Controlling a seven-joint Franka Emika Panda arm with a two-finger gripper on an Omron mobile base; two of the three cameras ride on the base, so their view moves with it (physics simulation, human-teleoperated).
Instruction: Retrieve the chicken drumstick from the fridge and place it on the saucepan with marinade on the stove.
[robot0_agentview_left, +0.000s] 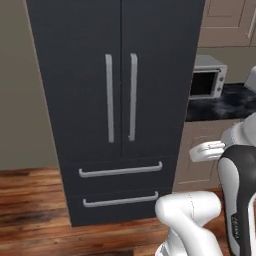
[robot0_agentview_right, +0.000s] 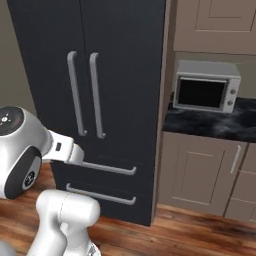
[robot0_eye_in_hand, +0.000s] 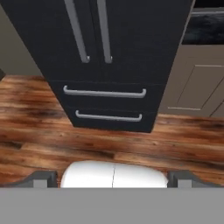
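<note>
The tall black fridge (robot0_agentview_left: 120, 100) (robot0_agentview_right: 115, 75) (robot0_eye_in_hand: 131, 39) stands straight ahead with both upper doors shut and both lower drawers closed. Its grey bar handles (robot0_agentview_left: 109, 97) meet at the middle seam. The chicken drumstick is hidden behind the closed doors. The saucepan with marinade and the stove are out of view. My gripper (robot0_eye_in_hand: 113, 178) hangs well short of the fridge, above the wooden floor and aimed at the lower drawers. Its fingertips (robot0_eye_in_hand: 43, 177) stand far apart with nothing between them.
Right of the fridge, a silver microwave (robot0_agentview_left: 207, 77) (robot0_agentview_right: 206, 91) sits on a dark stone counter (robot0_agentview_left: 225, 107) (robot0_agentview_right: 210, 125). Beige cabinets (robot0_agentview_right: 200, 172) lie below it and more hang above. Wooden floor (robot0_eye_in_hand: 52, 131) stretches in front of the fridge.
</note>
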